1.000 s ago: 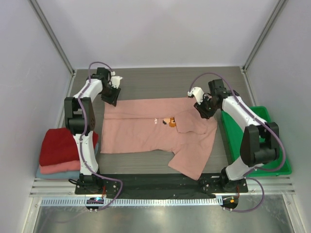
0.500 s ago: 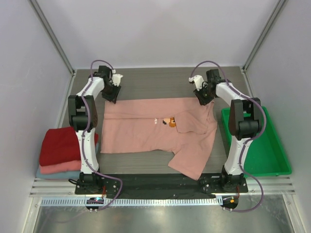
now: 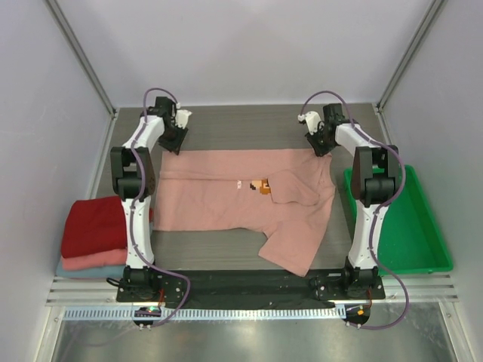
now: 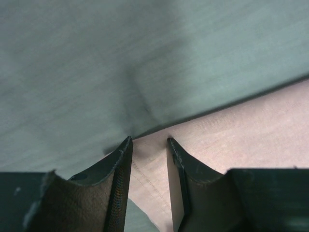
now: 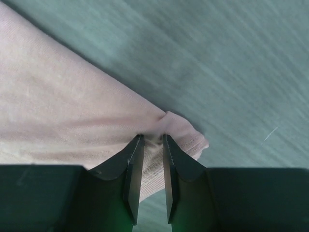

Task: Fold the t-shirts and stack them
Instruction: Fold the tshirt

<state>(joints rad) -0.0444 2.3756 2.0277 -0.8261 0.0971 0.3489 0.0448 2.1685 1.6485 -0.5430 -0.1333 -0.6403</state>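
Note:
The dusty-pink t-shirt [image 3: 226, 196] lies spread on the table, with its pixel print [image 3: 260, 186] facing up and its near right part folded over and sticking out towards the front. My left gripper [image 3: 172, 143] is shut on the shirt's far left corner. The left wrist view shows that gripper [image 4: 148, 140] with the hemmed fabric [image 4: 241, 130] between its fingers. My right gripper [image 3: 321, 145] is shut on the far right corner. The right wrist view shows it [image 5: 152, 136] pinching bunched fabric [image 5: 63, 106]. Folded dark red [image 3: 92, 226], salmon-pink [image 3: 90, 261] and light-blue [image 3: 87, 271] tees are stacked at the left.
A green plastic tray [image 3: 411, 226] stands at the right edge, beside the right arm. White walls and metal posts enclose the table on three sides. The shirt's far edge lies a short way from the back wall.
Both grippers have moved towards the back of the table and dragged the shirt's far edge with them. That edge is now straighter, and the right arm is stretched out further.

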